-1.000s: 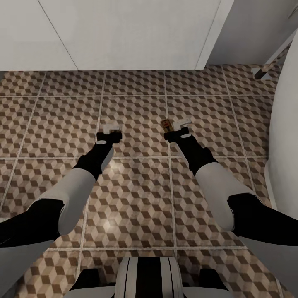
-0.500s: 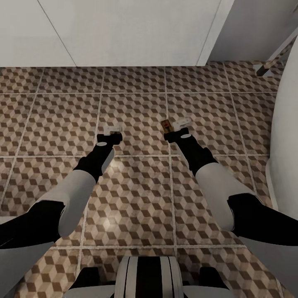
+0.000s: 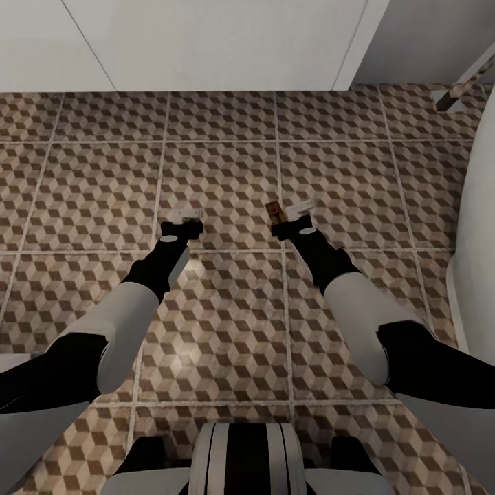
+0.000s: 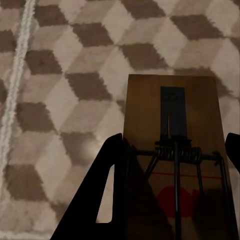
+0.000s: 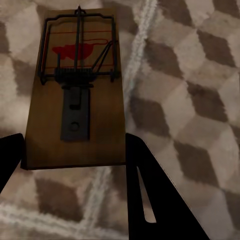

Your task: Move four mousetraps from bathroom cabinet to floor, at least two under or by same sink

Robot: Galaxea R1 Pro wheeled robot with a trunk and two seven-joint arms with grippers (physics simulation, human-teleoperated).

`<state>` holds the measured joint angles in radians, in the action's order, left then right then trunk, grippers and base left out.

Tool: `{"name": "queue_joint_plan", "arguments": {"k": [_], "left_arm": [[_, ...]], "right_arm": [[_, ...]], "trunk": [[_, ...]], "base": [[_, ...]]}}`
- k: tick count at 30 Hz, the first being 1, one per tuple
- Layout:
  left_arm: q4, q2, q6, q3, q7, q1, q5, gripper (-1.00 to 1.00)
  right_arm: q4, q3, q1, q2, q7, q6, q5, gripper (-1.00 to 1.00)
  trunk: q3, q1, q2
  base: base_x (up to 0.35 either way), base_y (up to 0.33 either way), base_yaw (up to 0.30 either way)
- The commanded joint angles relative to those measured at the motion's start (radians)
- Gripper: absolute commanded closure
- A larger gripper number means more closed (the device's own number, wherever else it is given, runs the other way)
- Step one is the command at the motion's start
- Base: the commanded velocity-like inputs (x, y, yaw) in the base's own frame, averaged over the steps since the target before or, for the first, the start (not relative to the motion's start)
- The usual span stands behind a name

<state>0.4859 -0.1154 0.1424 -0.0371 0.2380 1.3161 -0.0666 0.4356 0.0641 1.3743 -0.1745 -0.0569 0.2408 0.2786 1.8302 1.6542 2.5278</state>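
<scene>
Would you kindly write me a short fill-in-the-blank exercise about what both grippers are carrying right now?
1. Each gripper holds a wooden ____ between its fingers.
2. The mark on the right gripper's mousetrap is coloured ____.
3. The bathroom floor tiles carry a ____ pattern.
4. The left gripper's mousetrap has a dark ____ spring.

Missing words: mousetrap; red; cube; wire

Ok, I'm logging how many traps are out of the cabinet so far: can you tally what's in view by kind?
Mousetraps: 2 (left mousetrap, right mousetrap)
Grippers: 2 (left gripper, right gripper)
Total: 4
</scene>
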Motion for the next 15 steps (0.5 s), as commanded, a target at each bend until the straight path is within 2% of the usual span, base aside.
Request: {"name": "queue_joint_plan", "arguments": {"k": [1,11,15], "left_arm": [[0.002,0.0,0.008,-0.004,0.007,0.0,-0.009,1.0],[0.012,0.0,0.008,-0.004,0.007,0.0,-0.009,1.0],[0.048,0.0,0.009,-0.004,0.007,0.0,-0.007,1.0]], "right_arm": [[-0.003,0.003,0.0,0.0,-0.003,0.002,0.005,1.0],[-0.014,0.003,0.0,0.0,-0.006,-0.012,0.006,1.0],[-0.043,0.003,-0.001,0.0,-0.001,-0.067,0.005,1.0]], "trunk": [[0.002,0.0,0.0],[0.002,0.0,0.0],[0.002,0.0,0.0]], "base": [[0.0,0.0,0.0],[0.0,0.0,0.0],[0.0,0.0,0.0]]}}
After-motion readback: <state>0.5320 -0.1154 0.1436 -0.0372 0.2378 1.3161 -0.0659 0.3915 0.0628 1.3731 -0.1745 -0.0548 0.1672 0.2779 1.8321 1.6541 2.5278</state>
